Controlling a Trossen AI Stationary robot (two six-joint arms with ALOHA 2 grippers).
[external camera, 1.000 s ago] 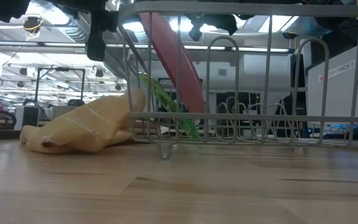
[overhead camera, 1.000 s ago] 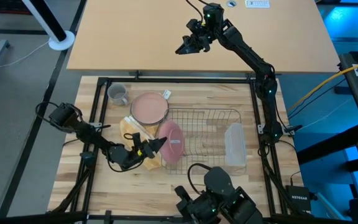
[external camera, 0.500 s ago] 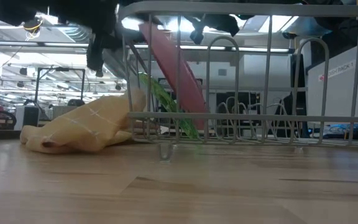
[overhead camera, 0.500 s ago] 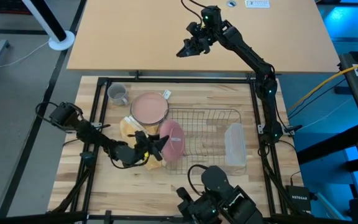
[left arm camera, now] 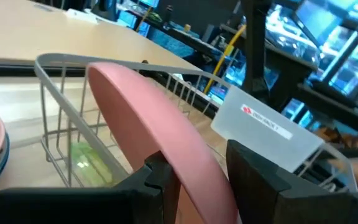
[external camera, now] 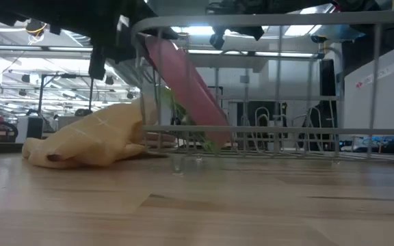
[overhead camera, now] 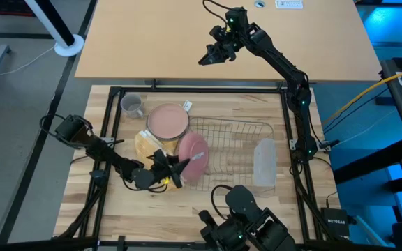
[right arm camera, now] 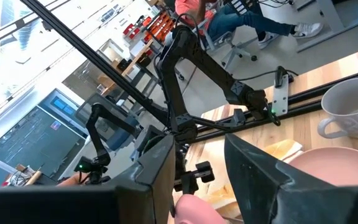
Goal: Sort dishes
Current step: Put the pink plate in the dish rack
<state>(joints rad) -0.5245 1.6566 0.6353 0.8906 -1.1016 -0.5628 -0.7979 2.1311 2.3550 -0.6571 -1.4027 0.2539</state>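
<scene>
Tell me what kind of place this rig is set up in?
Likely a robotics lab or workshop: a wooden bench in a black frame, open ceiling light strips, and shelving and equipment racks behind the table.

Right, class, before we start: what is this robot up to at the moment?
It is sorting dishes. The left pincer grips the rim of a pink plate, which stands tilted at the left end of the wire rack. Another pink plate, a grey mug and a yellow cloth lie on the table. The right pincer is raised beyond the table, holding nothing.
</scene>
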